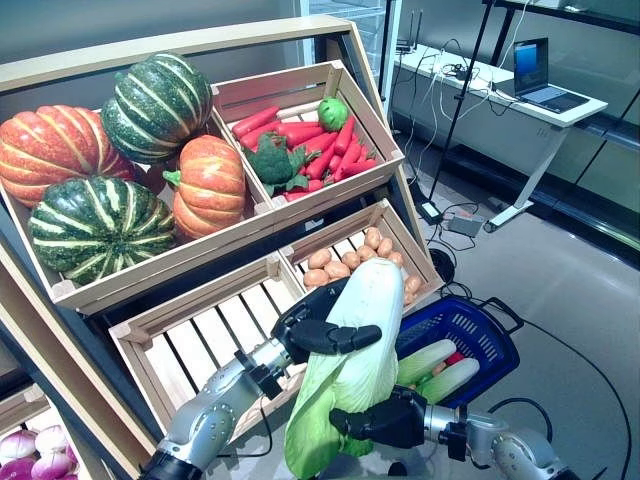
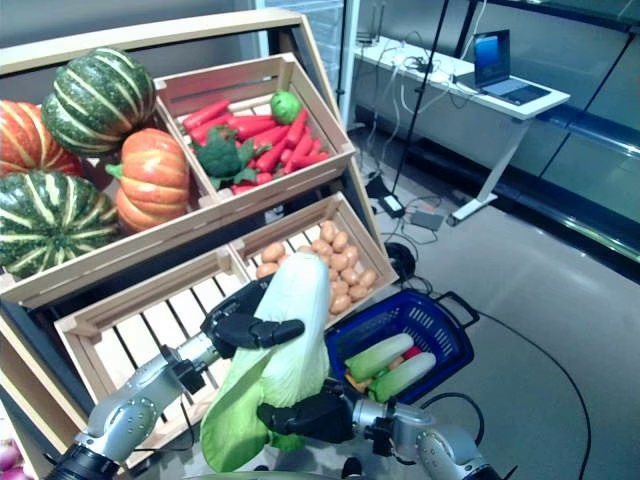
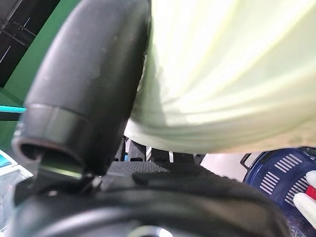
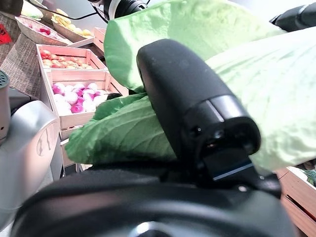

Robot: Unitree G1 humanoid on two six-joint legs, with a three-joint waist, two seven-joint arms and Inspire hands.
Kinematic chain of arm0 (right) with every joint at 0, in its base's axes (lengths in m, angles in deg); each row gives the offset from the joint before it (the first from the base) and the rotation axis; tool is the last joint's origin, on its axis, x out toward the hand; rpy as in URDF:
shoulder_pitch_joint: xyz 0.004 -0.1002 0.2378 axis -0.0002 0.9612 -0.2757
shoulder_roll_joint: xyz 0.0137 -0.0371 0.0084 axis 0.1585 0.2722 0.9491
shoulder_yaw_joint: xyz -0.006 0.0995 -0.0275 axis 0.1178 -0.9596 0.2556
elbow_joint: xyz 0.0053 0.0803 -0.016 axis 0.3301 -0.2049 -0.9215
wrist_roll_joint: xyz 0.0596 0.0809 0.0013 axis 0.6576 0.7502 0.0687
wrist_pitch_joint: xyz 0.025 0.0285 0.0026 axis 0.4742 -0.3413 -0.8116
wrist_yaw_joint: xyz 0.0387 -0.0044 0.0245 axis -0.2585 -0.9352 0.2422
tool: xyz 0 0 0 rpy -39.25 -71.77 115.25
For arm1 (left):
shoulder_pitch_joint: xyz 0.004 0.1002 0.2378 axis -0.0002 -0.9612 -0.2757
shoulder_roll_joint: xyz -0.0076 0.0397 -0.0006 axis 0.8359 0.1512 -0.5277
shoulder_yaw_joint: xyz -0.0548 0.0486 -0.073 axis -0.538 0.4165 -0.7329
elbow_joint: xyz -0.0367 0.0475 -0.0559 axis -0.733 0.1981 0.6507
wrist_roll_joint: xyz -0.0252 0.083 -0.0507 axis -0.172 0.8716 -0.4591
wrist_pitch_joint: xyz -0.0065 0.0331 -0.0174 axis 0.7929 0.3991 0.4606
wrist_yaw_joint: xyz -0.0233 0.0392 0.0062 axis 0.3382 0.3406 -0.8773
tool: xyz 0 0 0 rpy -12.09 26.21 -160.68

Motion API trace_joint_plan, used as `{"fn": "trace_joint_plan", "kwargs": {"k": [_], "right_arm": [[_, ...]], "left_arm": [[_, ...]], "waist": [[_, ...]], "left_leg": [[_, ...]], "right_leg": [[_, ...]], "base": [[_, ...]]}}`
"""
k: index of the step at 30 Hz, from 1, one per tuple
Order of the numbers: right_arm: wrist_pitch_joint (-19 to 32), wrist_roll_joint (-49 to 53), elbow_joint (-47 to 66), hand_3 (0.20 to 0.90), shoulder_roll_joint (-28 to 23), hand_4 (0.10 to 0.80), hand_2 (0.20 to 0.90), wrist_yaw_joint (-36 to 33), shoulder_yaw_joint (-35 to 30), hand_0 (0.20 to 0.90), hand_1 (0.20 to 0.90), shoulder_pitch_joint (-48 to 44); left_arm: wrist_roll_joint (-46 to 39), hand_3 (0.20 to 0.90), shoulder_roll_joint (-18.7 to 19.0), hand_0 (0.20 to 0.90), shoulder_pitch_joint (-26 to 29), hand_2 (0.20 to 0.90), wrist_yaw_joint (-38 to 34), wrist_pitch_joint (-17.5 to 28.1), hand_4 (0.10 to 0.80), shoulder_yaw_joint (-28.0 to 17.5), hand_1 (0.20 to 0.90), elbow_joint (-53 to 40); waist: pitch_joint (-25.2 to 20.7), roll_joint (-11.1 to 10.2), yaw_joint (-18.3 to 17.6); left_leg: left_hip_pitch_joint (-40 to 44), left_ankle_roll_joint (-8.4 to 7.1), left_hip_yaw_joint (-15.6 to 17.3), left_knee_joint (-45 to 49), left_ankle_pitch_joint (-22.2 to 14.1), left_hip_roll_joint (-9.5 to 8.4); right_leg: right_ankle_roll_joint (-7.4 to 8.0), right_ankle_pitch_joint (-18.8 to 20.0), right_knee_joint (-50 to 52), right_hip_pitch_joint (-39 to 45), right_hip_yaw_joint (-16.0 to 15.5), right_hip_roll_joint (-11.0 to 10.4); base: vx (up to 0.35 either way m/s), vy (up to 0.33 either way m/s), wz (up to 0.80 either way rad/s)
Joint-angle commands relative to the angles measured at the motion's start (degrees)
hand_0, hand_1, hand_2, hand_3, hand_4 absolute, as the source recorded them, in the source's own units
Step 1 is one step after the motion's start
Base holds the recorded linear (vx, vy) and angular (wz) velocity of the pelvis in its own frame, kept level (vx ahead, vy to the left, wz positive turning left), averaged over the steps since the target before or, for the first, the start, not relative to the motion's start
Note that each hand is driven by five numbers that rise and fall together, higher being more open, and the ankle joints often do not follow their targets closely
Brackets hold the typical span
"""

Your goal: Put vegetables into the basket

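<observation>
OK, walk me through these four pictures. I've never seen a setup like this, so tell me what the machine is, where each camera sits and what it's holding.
This is a humanoid robot with two arms and dark, fingered hands. The two wide pictures come from cameras on its head, looking down. The two close-ups come from cameras on its wrists. The left hand and the right hand both grip one large napa cabbage. A blue shopping basket on the floor to its right already holds vegetables. Behind stands a wooden display shelf with crates of pumpkins, carrots with broccoli, and potatoes; one crate is empty.
</observation>
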Motion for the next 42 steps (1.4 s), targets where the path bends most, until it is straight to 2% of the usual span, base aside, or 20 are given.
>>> {"fn": "trace_joint_plan", "kwargs": {"k": [1,2,11,20,29,37,42], "right_arm": [[10.17,13.64,5.32,0.300,6.21,0.400,0.300,5.26,-4.90,0.300,0.300,-6.59],[10.27,13.43,5.26,0.300,6.51,0.400,0.300,5.15,-4.85,0.300,0.300,-6.50],[10.21,12.29,4.42,0.300,7.47,0.400,0.300,5.13,-5.60,0.300,0.300,-6.16],[11.40,14.24,4.54,0.300,5.82,0.400,0.300,2.61,-7.88,0.300,0.300,-5.58],[15.60,22.65,4.70,0.300,5.96,0.400,0.300,-3.73,-17.20,0.300,0.300,-4.24],[18.90,23.45,3.00,0.300,6.61,0.400,0.300,-6.05,-24.82,0.300,0.300,-1.22],[21.91,24.47,-0.27,0.300,8.22,0.400,0.300,-9.02,-29.84,0.300,0.300,-0.78]], "left_arm": [[-1.50,0.535,-2.11,0.535,4.97,0.535,5.50,1.70,0.557,2.82,0.535,-0.69],[-1.28,0.900,-2.30,0.900,4.88,0.900,5.44,1.56,0.800,2.79,0.900,-0.68],[-0.70,0.900,-2.64,0.900,4.72,0.900,5.42,1.76,0.800,1.79,0.900,-0.84],[-0.25,0.900,-1.90,0.900,4.46,0.900,4.69,2.80,0.800,0.52,0.900,-1.35],[0.92,0.900,-1.14,0.900,3.97,0.900,6.18,3.26,0.800,-3.07,0.900,-2.10],[4.57,0.900,-0.26,0.900,3.18,0.900,6.72,5.28,0.800,-7.27,0.900,-5.04],[5.87,0.900,0.93,0.900,3.78,0.900,5.40,6.46,0.800,-12.08,0.900,-5.84]], "waist": [[-0.86,-0.61,0.71],[-0.89,-0.59,0.72],[-0.79,-0.43,0.56],[-0.79,-0.62,0.31],[-0.35,-0.80,-0.84],[-0.37,-1.03,-1.73],[-0.36,-1.05,-2.10]], "left_leg": [[0.04,-1.07,-1.13,0.49,-4.17,-0.57],[0.03,-1.06,-1.15,0.49,-4.16,-0.58],[-0.10,-1.02,-1.02,0.49,-4.14,-0.56],[-0.11,-1.06,-0.94,0.49,-4.10,-0.49],[-0.53,-1.00,-0.50,0.49,-4.14,-0.27],[-0.81,-0.93,-0.17,0.49,-4.13,-0.12],[-0.97,-1.06,0.11,0.49,-4.09,0.15]], "right_leg": [[3.54,-2.78,0.31,4.52,-3.06,-3.16],[3.53,-2.78,0.31,4.51,-3.02,-3.17],[3.42,-2.76,0.31,4.31,-2.85,-3.21],[3.40,-2.70,0.31,4.33,-2.90,-3.18],[3.40,-2.46,0.31,3.71,-2.54,-2.89],[3.32,-2.41,0.31,3.28,-2.10,-2.57],[3.05,-2.50,0.31,3.09,-1.83,-2.26]], "base": [[0.000,0.000,0.00],[0.000,0.000,0.00],[0.000,0.000,0.00],[0.000,0.000,0.00],[-0.016,-0.004,0.00],[-0.003,-0.002,0.00],[-0.004,-0.014,-0.04]]}}
